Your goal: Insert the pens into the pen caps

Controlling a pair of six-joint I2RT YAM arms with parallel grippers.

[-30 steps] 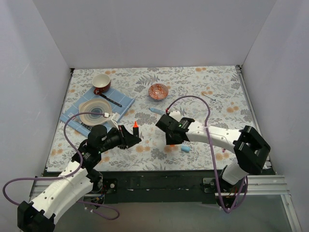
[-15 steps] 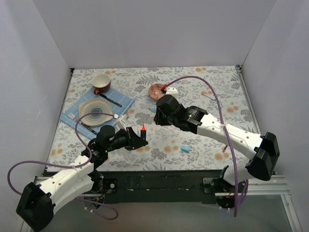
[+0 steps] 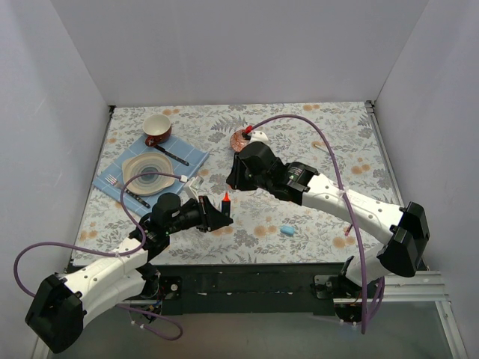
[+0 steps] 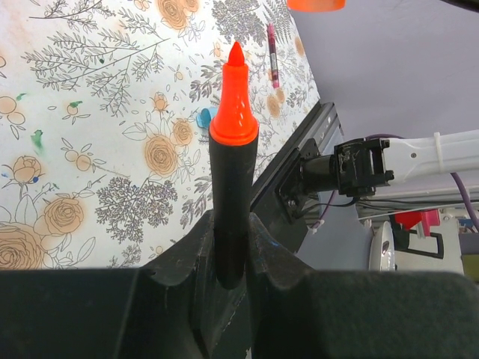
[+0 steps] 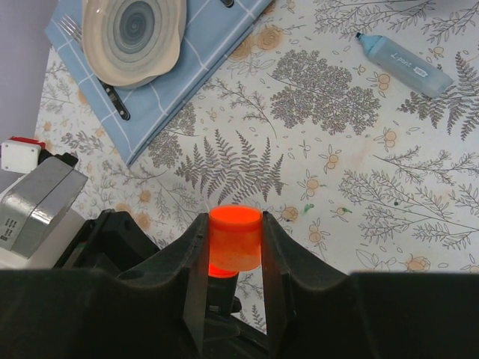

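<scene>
My left gripper [image 4: 232,254] is shut on a stubby black marker [image 4: 230,194], which it holds upright with its orange tip up. In the top view the marker [image 3: 224,202] stands over the table's front middle, and the left gripper [image 3: 215,218] is below it. My right gripper [image 5: 235,247] is shut on the orange cap [image 5: 235,238] and hovers just above the marker's tip, a small gap apart. The same cap [image 4: 316,4] shows at the top edge of the left wrist view. A light blue pen [image 5: 404,63], a light blue cap [image 3: 287,230] and a magenta pen [image 4: 272,45] lie on the table.
A blue cloth [image 3: 193,155] at the back left carries a plate [image 3: 148,173], dark cutlery and a red-and-white cup [image 3: 157,129]. A patterned bowl [image 3: 239,140] sits behind the right arm. White walls close three sides.
The right arm has risen off the table and swung left with the orange cap to above the marker. The left gripper has carried the marker slightly to the right.
</scene>
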